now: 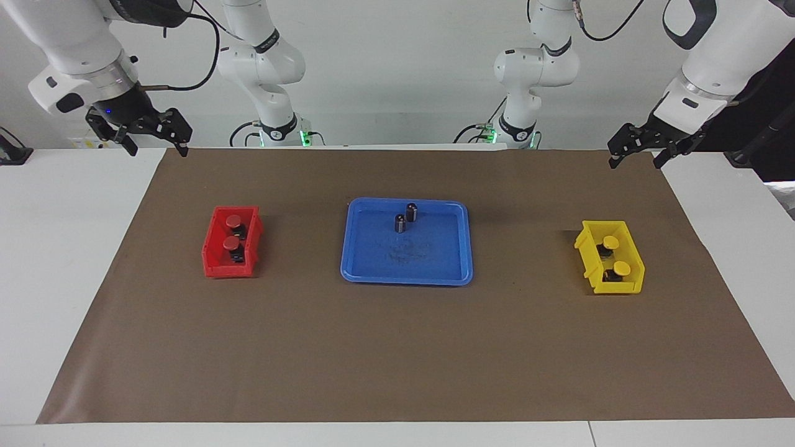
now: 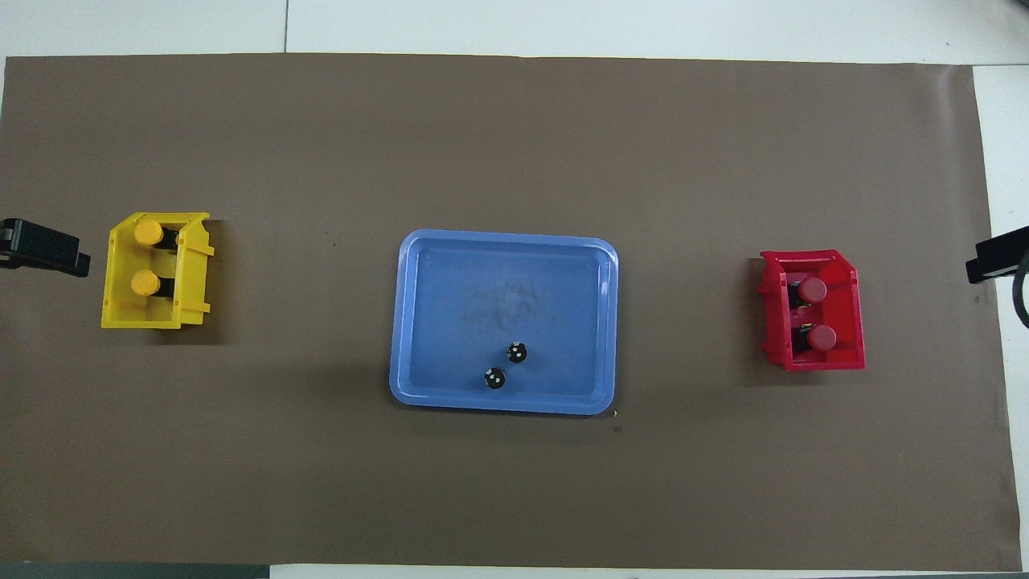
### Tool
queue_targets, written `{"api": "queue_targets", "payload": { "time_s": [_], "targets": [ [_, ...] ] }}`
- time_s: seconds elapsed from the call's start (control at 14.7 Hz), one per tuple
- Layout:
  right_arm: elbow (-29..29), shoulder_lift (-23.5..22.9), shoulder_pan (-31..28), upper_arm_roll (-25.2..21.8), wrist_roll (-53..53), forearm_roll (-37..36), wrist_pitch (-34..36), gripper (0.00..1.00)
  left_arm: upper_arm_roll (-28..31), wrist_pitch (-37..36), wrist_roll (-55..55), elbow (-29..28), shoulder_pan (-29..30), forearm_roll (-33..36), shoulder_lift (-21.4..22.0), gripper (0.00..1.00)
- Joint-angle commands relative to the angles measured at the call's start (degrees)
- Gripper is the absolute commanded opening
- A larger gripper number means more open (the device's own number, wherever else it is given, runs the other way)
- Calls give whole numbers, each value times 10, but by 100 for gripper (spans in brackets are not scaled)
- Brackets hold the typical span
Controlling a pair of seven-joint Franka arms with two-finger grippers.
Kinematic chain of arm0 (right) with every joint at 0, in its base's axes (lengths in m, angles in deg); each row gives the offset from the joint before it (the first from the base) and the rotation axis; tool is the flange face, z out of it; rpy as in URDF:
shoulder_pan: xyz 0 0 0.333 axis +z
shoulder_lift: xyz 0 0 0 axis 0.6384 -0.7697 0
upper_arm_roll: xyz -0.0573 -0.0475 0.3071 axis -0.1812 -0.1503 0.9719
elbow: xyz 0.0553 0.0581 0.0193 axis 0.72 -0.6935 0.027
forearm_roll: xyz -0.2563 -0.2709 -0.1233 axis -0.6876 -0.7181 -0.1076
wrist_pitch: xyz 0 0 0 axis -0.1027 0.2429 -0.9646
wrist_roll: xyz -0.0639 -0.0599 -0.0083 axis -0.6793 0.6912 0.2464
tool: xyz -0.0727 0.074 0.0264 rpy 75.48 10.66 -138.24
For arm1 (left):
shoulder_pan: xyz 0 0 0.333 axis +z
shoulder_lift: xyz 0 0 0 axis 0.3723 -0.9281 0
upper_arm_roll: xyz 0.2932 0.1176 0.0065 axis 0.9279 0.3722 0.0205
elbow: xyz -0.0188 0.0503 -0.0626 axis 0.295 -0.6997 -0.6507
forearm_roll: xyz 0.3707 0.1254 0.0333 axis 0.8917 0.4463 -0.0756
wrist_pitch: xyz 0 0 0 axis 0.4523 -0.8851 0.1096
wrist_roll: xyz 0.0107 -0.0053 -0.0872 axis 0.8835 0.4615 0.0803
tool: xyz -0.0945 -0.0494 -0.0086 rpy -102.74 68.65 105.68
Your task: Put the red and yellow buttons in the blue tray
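The fingers of both grippers stood spread wide and held nothing: the right gripper [image 1: 153, 138] hung over the mat's [image 1: 397, 347] corner at ten o'clock in the facing view, the left gripper [image 1: 641, 153] over the corner at two o'clock, and from overhead only a dark tip of each showed, cut off at the frame edges. The blue tray [image 1: 407, 273] lay mid-mat holding two dark cylinders [image 1: 405, 218]. Two red buttons [image 1: 232, 231] sat in a red bin [image 1: 214, 264] at nine o'clock, two yellow buttons [image 1: 616, 255] in a yellow bin [image 1: 621, 287] at three o'clock, their black bases half hidden by the walls.
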Motion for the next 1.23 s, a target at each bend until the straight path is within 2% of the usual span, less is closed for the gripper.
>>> {"api": "queue_targets", "payload": {
  "time_s": [0.0, 0.07, 0.2, 0.41, 0.48, 0.68, 0.89, 1.02, 1.16],
  "targets": [
    [-20, 14, -2, 1, 0, -3, -15, 94, 0, -6, 6, -6, 3, -7, 9, 100],
    [-19, 13, -2, 1, 0, -3, -21, 85, 0, -6, 6, -6, 3, -7, 9, 100],
    [-48, 16, 3, 1, 3, -1, -59, 77, 0, -6, 6, -6, 3, -7, 9, 100],
    [-197, 56, 10, 2, 5, 30, -208, 74, 0, -6, 6, -6, 3, -7, 9, 100],
    [-227, 55, 10, 3, 6, 32, -249, 73, 0, -7, 6, -6, 3, -7, 9, 100],
    [-243, 4, 18, 4, 2, 32, -308, 73, 0, -6, 6, -6, 3, -7, 9, 100],
    [-309, -8, 18, 4, 1, 32, -409, 67, 0, -7, 6, -6, 3, -7, 9, 100],
    [-335, -11, 20, 4, 0, 32, -440, 62, 0, -7, 6, -6, 3, -7, 9, 100],
    [-342, -22, 18, 4, 0, 32, -455, 61, 0, -7, 6, -6, 3, -7, 9, 100]
  ]
}}
